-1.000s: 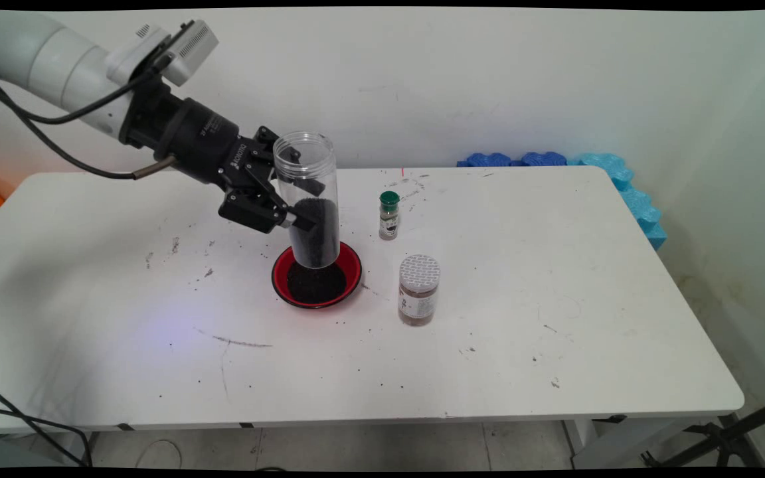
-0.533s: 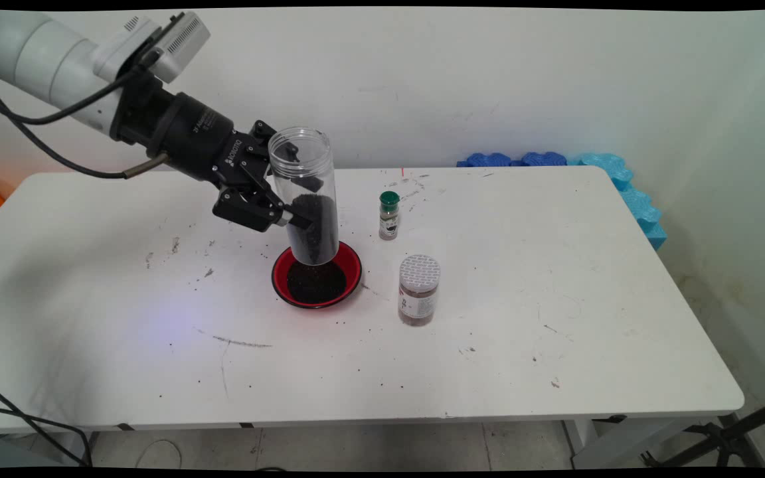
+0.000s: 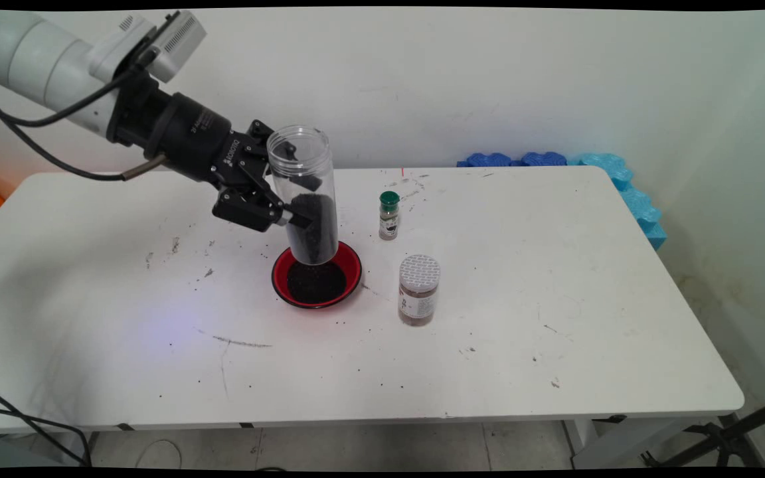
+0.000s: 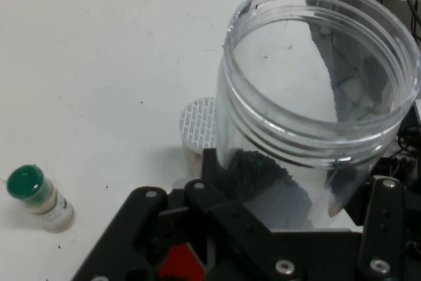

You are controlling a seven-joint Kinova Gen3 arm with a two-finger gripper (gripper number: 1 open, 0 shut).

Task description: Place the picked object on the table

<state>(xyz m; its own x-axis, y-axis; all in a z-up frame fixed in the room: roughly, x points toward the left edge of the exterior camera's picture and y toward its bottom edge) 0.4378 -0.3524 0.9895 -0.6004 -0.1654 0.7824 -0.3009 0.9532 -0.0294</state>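
Note:
My gripper (image 3: pixel 297 200) is shut on a tall clear plastic jar (image 3: pixel 303 194), open at the top and partly filled with dark grains. The jar hangs nearly upright, tilted slightly left at its mouth, just above a red bowl (image 3: pixel 354 267) holding more dark grains. In the hand view the clear jar (image 4: pixel 316 136) fills the right side, with my gripper (image 4: pixel 289 208) clamped around it and a sliver of the red bowl (image 4: pixel 181 262) below.
A small green-capped spice bottle (image 3: pixel 389 216) (image 4: pixel 38 197) stands right of the jar. A brown jar with a patterned silver lid (image 3: pixel 419 289) (image 4: pixel 198 126) stands in front of it. Blue foam pieces (image 3: pixel 555 160) lie at the table's back right.
The arm has barely moved the jar; its bottom still hangs just above the red bowl. The grip is unchanged.

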